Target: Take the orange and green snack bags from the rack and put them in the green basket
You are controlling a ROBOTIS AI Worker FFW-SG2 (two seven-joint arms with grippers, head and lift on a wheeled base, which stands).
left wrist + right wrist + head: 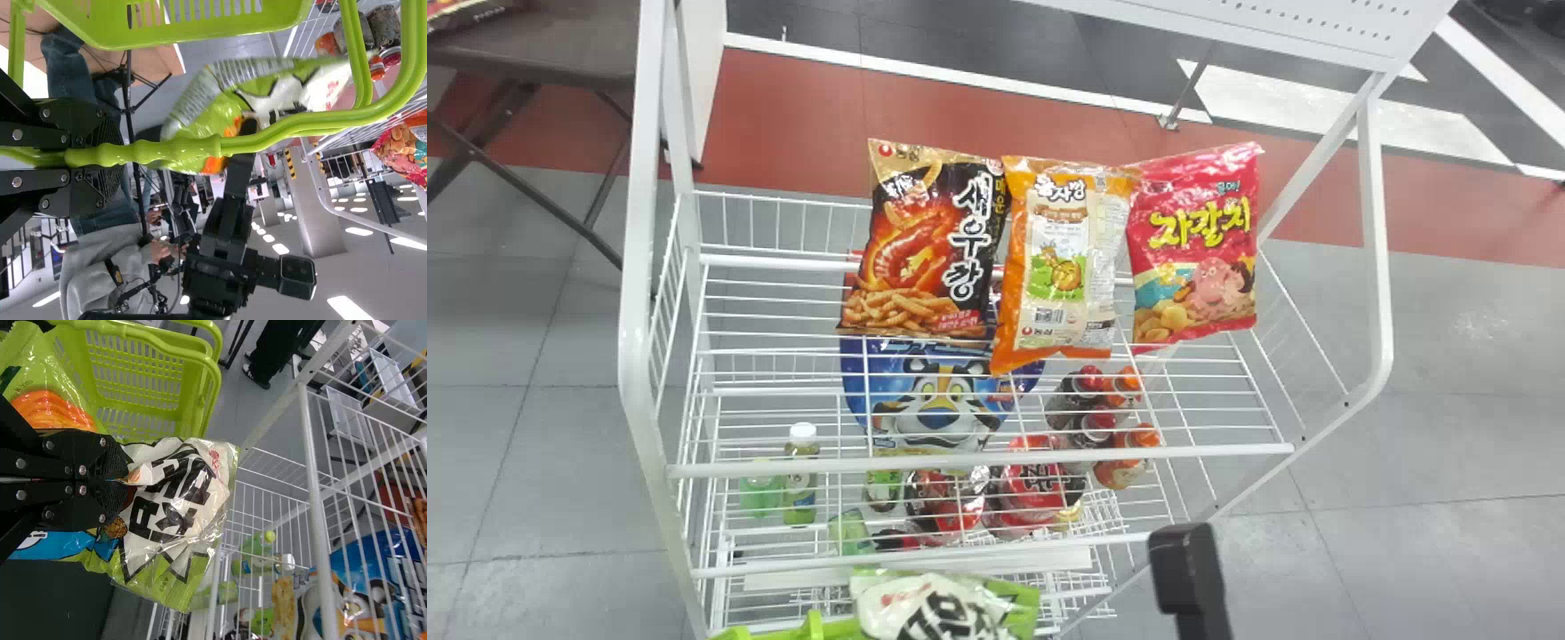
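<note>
The orange snack bag [1060, 258] leans upright on the rack's top shelf, between two other bags. Low in the head view, the green snack bag [947, 609] is beside the rim of the green basket [814, 629]; to its right is a black part of my right gripper [1193, 578]. In the right wrist view that gripper [123, 480] is shut on the green bag [177, 513], beside the basket [140, 380]. My left gripper [107, 155] is shut on the basket's handle [180, 151], with the green bag [233, 100] beyond it.
The white wire rack [978, 462] carries a dark shrimp snack bag [929, 249] left of the orange one and a red bag [1199, 249] right of it. Lower shelves hold bottles [800, 480], a blue bag [938, 400] and other packs. A dark table [543, 44] stands at far left.
</note>
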